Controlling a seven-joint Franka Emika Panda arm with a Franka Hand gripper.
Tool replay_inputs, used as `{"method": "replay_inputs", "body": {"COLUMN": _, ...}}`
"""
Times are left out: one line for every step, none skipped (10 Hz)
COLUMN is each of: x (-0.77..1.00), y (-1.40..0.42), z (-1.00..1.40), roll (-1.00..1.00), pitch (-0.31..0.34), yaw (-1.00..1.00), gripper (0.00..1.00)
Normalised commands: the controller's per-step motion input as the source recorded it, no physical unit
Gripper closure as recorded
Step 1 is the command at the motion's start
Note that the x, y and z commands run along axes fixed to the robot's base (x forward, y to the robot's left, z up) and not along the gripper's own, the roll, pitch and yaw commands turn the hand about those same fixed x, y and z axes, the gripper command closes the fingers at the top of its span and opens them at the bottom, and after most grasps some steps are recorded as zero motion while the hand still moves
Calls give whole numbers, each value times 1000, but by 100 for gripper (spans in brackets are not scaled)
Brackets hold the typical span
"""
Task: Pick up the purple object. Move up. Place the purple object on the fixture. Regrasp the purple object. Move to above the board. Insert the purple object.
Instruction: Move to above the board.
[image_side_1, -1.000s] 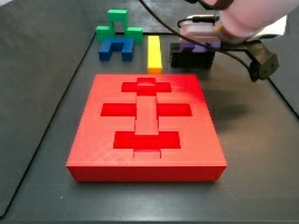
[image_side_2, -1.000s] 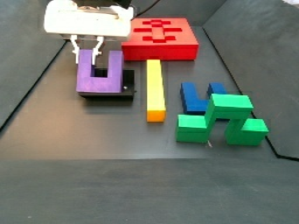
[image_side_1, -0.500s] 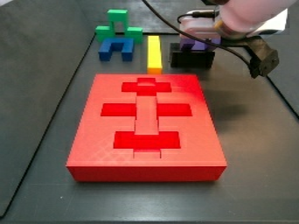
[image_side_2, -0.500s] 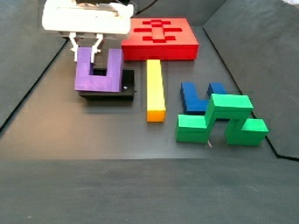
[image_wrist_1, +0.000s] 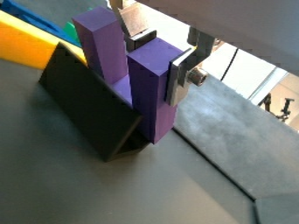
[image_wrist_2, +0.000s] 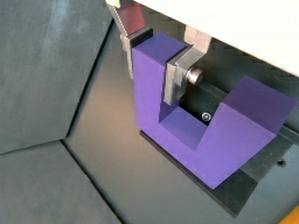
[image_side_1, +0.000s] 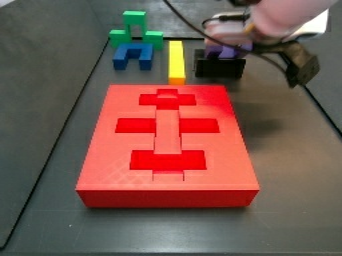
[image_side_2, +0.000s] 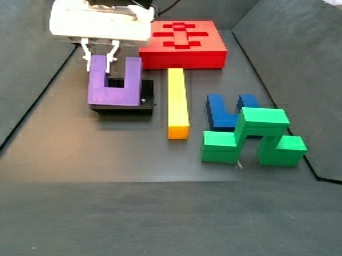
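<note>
Right now the purple object (image_side_2: 112, 84) sits on the fixture (image_side_2: 138, 104), w/ the tool (image_side_2: 100, 56) directly above it, at the end of one prong. Both wrist views show the silver fingers (image_wrist_2: 176, 80) straddling that prong (image_wrist_1: 152, 83), one plate per side, pads at or very near its faces; contact can't be confirmed, so whether the tool grips or just brackets it I cannot tell.

Orientation: in a side view the U stands w/ its base down and both prongs pointing up, toward the tool; the long axis runs along the prongs. In a wrist view the open notch of the purple object (image_wrist_2: 205, 122) faces toward the fingers' roots, w/ the black fixture under its base.

View differences: a side view shows the whole layout on the tabletop (image_side_2: 120, 190) – yellow bar (image_side_2: 177, 100), blue U block (image_side_2: 223, 110) and green block (image_side_2: 254, 135) beside the fixture. Another side view looks across the board (image_side_1: 167, 140), where the purple object (image_side_1: 225, 50) is mostly hidden behind the arm and fixture (image_side_1: 221, 68). The wrist views and one side view show the finger plates against the prong
</note>
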Motion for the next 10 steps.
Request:
{"method": "replay_inputs", "body": {"x": -15, "y": -11, "z": 1400, "roll": -34, "pitch": -2, "yaw": -57, "gripper": 100}}
{"method": "replay_inputs", "body": {"x": -46, "y": -8, "z": 1400, "roll": -83, "pitch": -18, "yaw": -61, "gripper": 100}}
{"method": "replay_inputs", "body": {"x": -54, "y": 7, "z": 1400, "roll": -60, "pitch": -13, "yaw": -47, "gripper": 100}}
{"method": "replay_inputs", "body": {"x": -38, "y": -8, "z": 1400, "roll": -38, "pitch": 44, "yaw": -35, "gripper": 100}}
{"method": "replay_inputs", "body": {"x": -33, "y": -21, "z": 1400, "roll": -10, "pitch": 56, "yaw": -35, "gripper": 100}}
{"method": "replay_inputs", "body": {"x": -32, "y": -15, "z": 1400, "roll": -5, "pitch": 61, "yaw": -24, "gripper": 100}}
{"method": "replay_inputs", "body": {"x": -6, "y": -12, "z": 719, "roll": -14, "pitch": 81, "yaw": -1, "gripper": 100}}
{"method": "replay_inputs", "body": {"x": 18, "y": -9, "z": 301, "roll": -4, "pitch": 98, "yaw": 7, "gripper": 100}}
{"method": "replay_inputs", "body": {"x": -1264, "y": -1400, "z": 234, "roll": -1000, "pitch": 176, "yaw": -53, "gripper": 100}}
{"method": "replay_inputs", "body": {"x": -1285, "y": -1400, "z": 269, "roll": -1000, "pitch": 167, "yaw": -49, "gripper": 100}}
